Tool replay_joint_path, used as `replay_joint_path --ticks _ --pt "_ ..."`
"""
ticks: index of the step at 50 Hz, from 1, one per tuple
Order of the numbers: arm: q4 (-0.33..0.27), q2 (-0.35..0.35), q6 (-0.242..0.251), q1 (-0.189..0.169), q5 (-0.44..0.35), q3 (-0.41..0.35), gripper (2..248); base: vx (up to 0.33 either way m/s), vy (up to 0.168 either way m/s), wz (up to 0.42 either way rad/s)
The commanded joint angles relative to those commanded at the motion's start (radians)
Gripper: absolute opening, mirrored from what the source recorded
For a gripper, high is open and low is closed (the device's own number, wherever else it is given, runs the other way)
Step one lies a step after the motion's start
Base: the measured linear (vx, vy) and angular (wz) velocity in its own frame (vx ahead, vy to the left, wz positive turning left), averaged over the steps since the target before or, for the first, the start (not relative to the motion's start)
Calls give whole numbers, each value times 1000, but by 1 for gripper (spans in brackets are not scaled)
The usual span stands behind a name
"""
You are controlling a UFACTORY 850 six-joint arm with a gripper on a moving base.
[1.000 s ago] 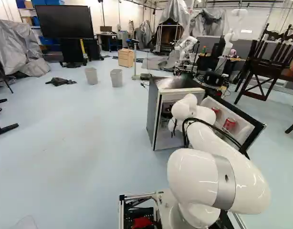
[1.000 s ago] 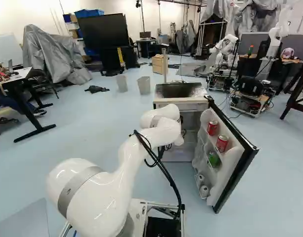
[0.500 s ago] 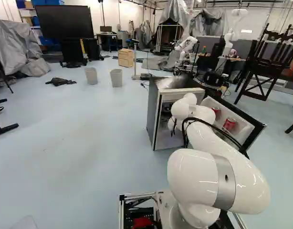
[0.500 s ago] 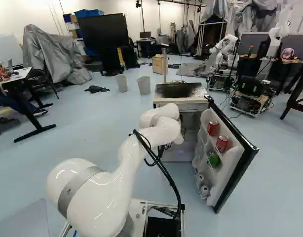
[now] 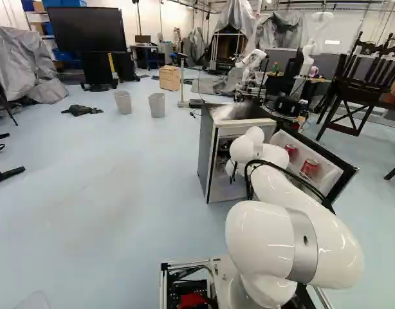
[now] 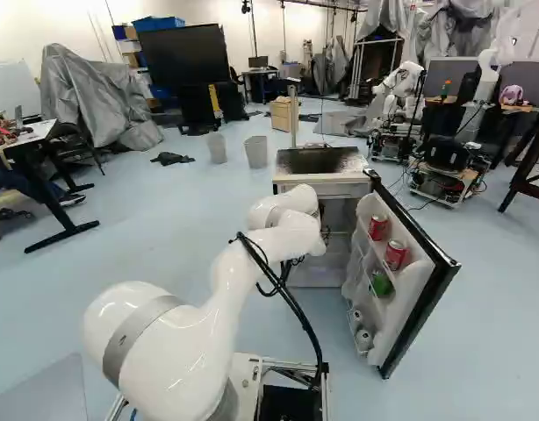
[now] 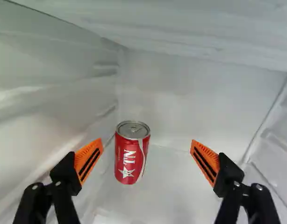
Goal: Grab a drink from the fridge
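Fridge door point(image 6: 406, 303) stands open at one o'clock from the base, presumably so that the arm point(image 5: 262, 235) can reach into the fridge point(image 5: 207, 148) at twelve o'clock. Judging by the wrist view, the jaws are inside it, set wide apart and gripping nothing. That spread seems meant to let them pass around the can point(image 7: 129, 158) without knocking it. The can stands upright on the pale compartment floor point(image 7: 169, 186), at about eleven o'clock from the jaws and nearer one of the orange pads point(image 7: 82, 156) than the other. It stands on its base, as a drink is usually stored, which leaves its sides free to take. The two red cans point(image 6: 395, 254) in the door sit in its rack, likely so they don't tumble when it swings.

The can itself looks smooth and undented: glossy red, with a white star, white lettering and a curving white stripe down the side. Its lid is silver, rimmed, with a pull tab that appears unlifted. A cold metal skin could be slippery, I'd judge, so a square, gentle squeeze would suit it. Lining up comes next: the jaws should shift toward eleven o'clock, then go forward, or the nearer pad might nudge the can over.
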State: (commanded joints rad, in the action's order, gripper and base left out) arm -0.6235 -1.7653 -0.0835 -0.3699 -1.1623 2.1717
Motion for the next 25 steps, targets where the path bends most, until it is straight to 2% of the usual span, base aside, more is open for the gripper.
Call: replay_joint_path --ticks 3,4,8,9,13,14,19,20,24,25 --pt "0 0 0 0 0 0 246 0 0 0" --pt "0 0 0 0 0 0 214 0 0 0" --pt "0 0 0 0 0 0 214 0 0 0" --pt "0 0 0 0 0 0 176 0 0 0" --pt "0 0 0 0 0 0 176 0 0 0" --pt "0 0 0 0 0 0 138 0 0 0" --pt "0 0 0 0 0 0 138 0 0 0" --pt "0 0 0 0 0 0 102 0 0 0" --pt "0 0 0 0 0 0 102 0 0 0" --pt "0 0 0 0 0 0 89 0 0 0"
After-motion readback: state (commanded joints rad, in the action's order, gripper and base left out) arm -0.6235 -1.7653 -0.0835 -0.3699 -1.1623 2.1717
